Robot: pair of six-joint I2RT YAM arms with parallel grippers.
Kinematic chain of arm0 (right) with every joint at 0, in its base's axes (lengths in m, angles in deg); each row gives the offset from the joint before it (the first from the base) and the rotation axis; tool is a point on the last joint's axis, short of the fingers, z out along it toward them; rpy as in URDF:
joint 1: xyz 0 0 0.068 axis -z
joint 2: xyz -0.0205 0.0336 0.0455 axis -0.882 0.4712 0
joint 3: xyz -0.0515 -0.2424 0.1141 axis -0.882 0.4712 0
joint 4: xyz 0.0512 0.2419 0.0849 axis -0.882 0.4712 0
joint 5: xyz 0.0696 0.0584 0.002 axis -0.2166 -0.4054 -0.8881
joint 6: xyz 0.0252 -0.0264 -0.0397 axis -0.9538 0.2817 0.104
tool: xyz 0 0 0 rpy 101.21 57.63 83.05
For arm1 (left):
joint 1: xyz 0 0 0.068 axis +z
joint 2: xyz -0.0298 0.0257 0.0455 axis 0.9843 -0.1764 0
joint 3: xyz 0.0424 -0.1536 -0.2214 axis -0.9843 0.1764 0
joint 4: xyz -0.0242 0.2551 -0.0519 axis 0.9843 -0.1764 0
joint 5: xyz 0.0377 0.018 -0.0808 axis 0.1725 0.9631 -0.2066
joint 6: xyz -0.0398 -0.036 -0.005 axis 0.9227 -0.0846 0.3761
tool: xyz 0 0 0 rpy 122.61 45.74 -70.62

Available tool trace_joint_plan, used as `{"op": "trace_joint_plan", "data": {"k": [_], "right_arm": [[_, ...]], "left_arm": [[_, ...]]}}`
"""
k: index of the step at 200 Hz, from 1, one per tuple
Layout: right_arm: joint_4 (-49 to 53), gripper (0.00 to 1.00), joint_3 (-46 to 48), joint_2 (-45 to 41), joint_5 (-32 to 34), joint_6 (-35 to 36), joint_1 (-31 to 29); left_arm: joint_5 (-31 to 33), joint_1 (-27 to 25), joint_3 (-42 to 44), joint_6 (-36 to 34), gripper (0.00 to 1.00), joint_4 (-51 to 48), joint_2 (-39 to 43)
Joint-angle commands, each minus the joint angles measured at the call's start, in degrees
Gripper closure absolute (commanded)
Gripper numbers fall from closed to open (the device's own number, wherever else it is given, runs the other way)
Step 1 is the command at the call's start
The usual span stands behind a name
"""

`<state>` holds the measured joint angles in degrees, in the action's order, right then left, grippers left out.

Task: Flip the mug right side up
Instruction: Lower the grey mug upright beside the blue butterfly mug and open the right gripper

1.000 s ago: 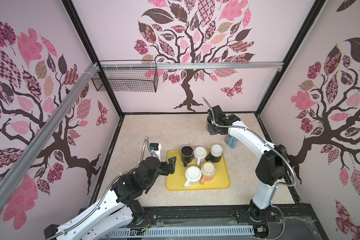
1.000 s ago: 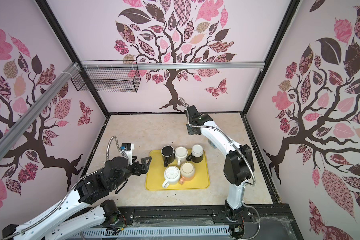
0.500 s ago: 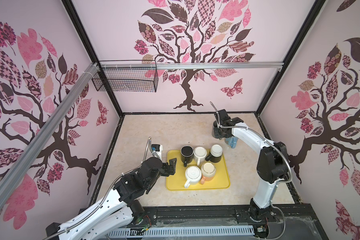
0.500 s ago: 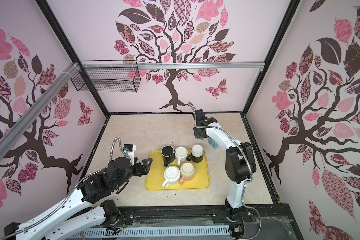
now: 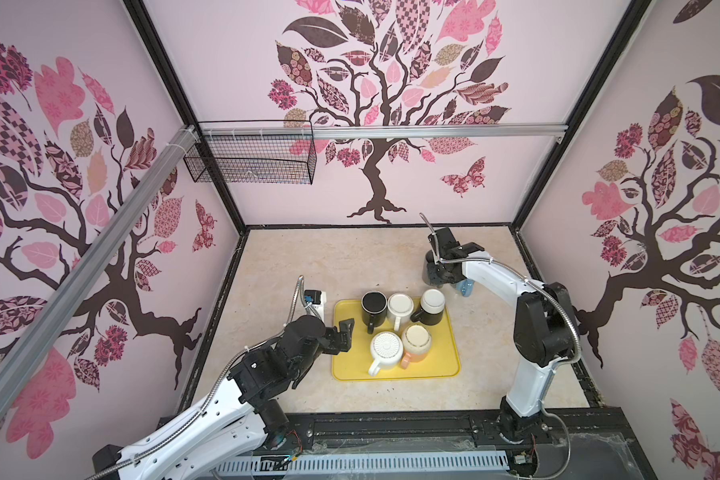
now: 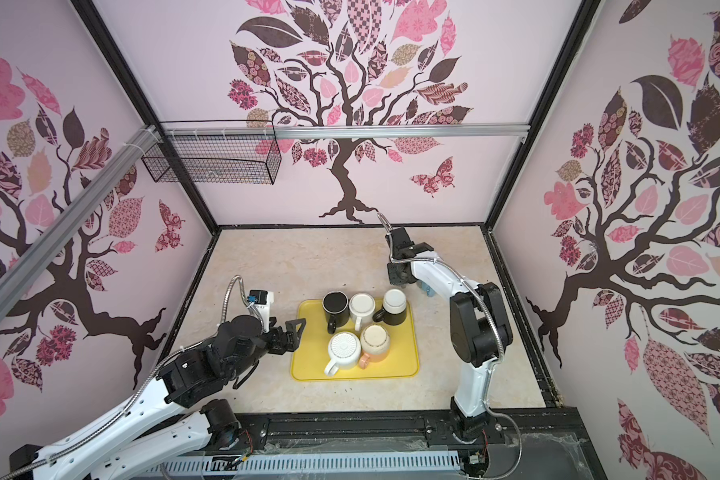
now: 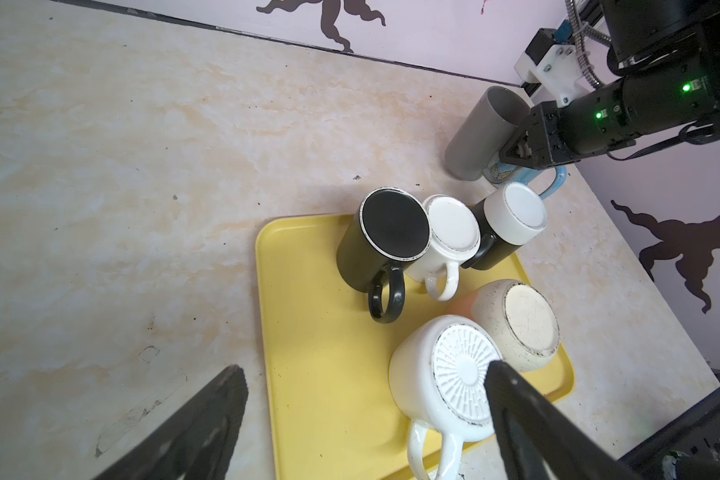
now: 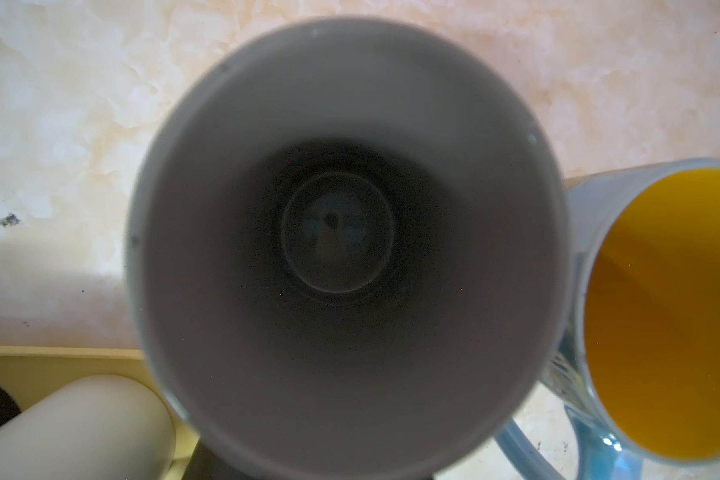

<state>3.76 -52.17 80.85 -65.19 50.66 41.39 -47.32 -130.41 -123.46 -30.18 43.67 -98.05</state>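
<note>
Grey mug (image 7: 485, 133), mouth-up just above the table (image 7: 142, 166) at far right beside the blue mug (image 8: 657, 311); we read the right gripper (image 7: 516, 146), jaws closed on it, as lowering it. Left gripper (image 7: 362, 368) jaws wide, empty.

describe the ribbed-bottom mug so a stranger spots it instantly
Find the yellow tray. In both top views, two mugs stand nearest its lower edge; take the left one. This white mug alone has a raised sunburst pattern on its upturned base; the speckled mug is smooth.
</note>
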Motion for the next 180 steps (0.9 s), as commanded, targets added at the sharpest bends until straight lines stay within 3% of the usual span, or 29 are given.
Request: {"op": "trace_joint_plan", "data": {"k": [1,166,180], "right_arm": [[-3.44,1.00,-0.97,0.42,0.68,-0.82,0.61],[-4.43,1.00,2.07,0.25,0.32,-0.65,2.24],[-4.49,0.96,2.23,0.20,0.18,-0.82,2.38]], "left_arm": [[-0.74,0.03,1.03,0.43,0.08,1.12,-0.25],[-2.75,0.03,1.40,0.60,0.08,0.98,-1.60],[-2.85,0.03,1.36,0.69,0.08,0.71,-1.49]]}}
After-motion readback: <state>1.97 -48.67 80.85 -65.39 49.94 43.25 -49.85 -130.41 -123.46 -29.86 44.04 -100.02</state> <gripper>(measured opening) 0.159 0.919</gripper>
